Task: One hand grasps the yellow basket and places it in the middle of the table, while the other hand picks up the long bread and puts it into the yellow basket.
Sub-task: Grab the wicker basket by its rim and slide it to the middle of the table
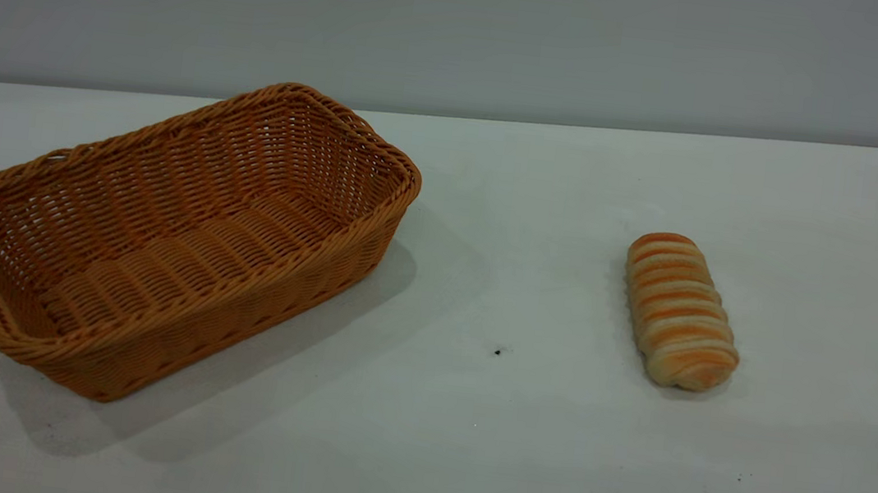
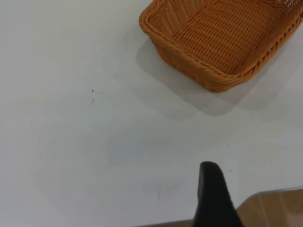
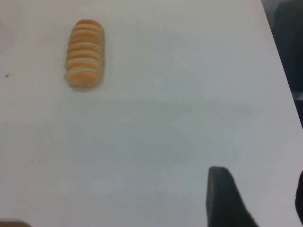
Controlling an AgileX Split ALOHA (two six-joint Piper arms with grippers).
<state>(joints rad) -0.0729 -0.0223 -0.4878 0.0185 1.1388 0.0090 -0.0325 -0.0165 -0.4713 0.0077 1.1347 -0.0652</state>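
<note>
Nothing has been grasped: both arms sit back from their targets, so the task looks to be at its opening step, the approach.

Nearest in the left wrist view is the left gripper (image 2: 215, 198), seen only as one dark finger above the table (image 2: 71, 156) close to its edge. It is open, and nothing is in it. Nearest in the right wrist view is the right gripper (image 3: 258, 198): one dark finger shows, with a sliver of another at the frame's edge and bare tabletop between them, so it appears spread and empty.

Farther out, taking the yellow basket (image 1: 175, 241) as the landmark: it rests on the table toward the left arm's side, turned at an angle and with nothing in it. The left gripper is well apart from the basket's near short end. A small dark speck (image 1: 497, 352) lies on the tabletop between the basket and the long bread (image 1: 679, 311). The bread lies flat, well apart from the basket on the right arm's side, with open tabletop between it and the right gripper.

In my judgement the next move calls for the left gripper to reach the basket's braided rim (image 2: 189, 56) and close over it, then draw the basket to the table's middle. The right gripper should straddle the bread across its narrow width.
</note>
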